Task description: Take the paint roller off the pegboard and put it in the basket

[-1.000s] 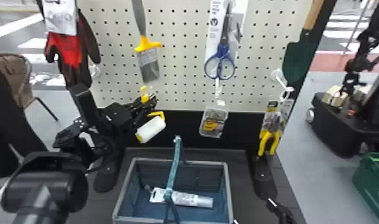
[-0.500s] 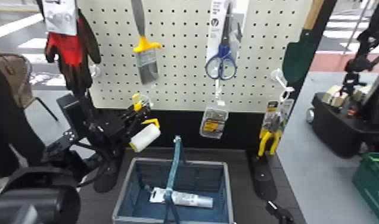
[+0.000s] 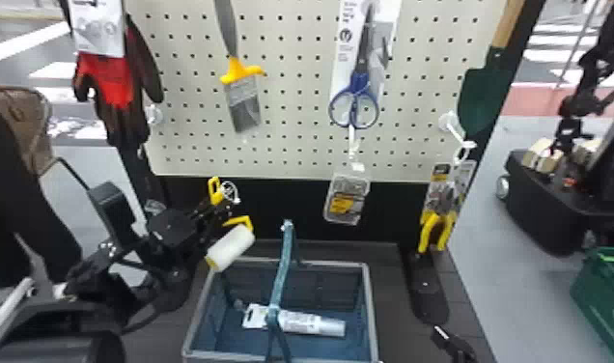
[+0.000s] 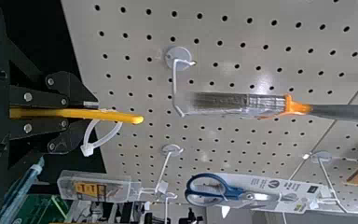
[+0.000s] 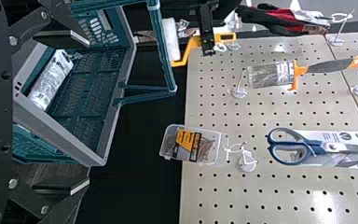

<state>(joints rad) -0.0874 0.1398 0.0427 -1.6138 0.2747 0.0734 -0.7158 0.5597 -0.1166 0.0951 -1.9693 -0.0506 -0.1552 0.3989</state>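
From where I'm standing, the paint roller (image 3: pixel 231 247) is off the pegboard (image 3: pixel 299 101) and in the left pincer (image 3: pixel 224 205), which has its fingers pinched around the yellow handle. A thin loop of plastic tie (image 4: pixel 103 139) hangs from that handle in the left wrist view. The roller's white sleeve slants down at the basket's (image 3: pixel 372 309) eleven o'clock corner, overlapping the rim in the head view; I can't tell whether it is actually over the opening, but it isn't lying inside.

The basket sits on a dark surface with its blue-green carrying handle (image 3: pixel 283 270) standing up. A white-and-silver tube (image 3: pixel 313 323) in its packaging lies on the basket floor, end pointing to three o'clock.

The right pincer (image 3: pixel 448 340) waits just past the basket's three o'clock side, and the right wrist view shows its fingers spread wide with nothing between them.

Taking the basket as the middle of the clock, the rest hangs like so: red-and-black gloves (image 3: pixel 115 79) at eleven, a paint brush (image 3: pixel 243 106) near twelve, blue scissors (image 3: pixel 354 104) between twelve and one, a small clear box (image 3: pixel 347 200) at one, and yellow-handled pliers (image 3: pixel 436 227) at two. Farther off, a green basket (image 3: pixel 603 299) stands at three.
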